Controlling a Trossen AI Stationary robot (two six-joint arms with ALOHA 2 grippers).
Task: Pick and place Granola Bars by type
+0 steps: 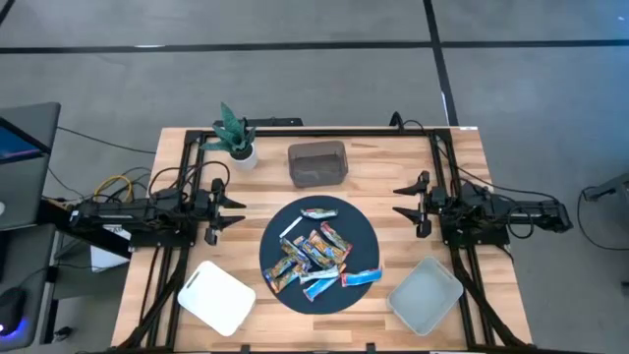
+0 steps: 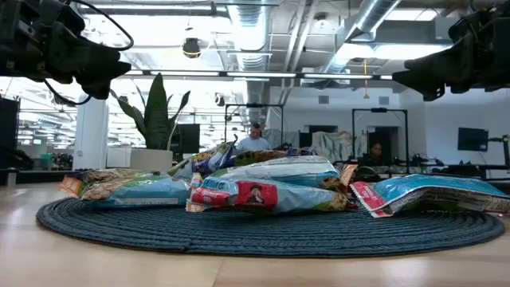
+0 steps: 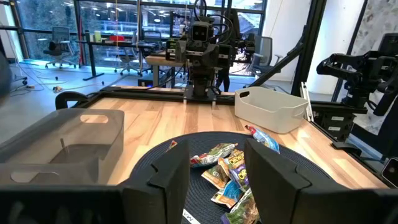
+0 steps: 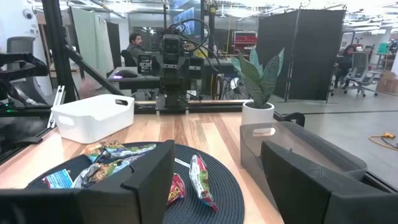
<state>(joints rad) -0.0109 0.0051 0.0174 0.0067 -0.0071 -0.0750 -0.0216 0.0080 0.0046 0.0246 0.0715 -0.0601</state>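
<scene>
On the wooden table (image 1: 393, 256), both grippers (left (image 1: 228, 204), right (image 1: 407, 204)) hover partly open, empty, flanking the Granola Bars (image 1: 316, 256).

On my feed: a round dark mat (image 1: 366, 228) mid-table, a grey bin (image 1: 316, 163) behind it, a potted plant (image 1: 236, 135), and two pale trays (image 1: 217, 297) (image 1: 426, 294) in front.

Granola Bars (image 2: 263, 194) heaped on round dark mat (image 2: 271, 231) | plant (image 2: 155, 112) behind — both arms overhead
</scene>
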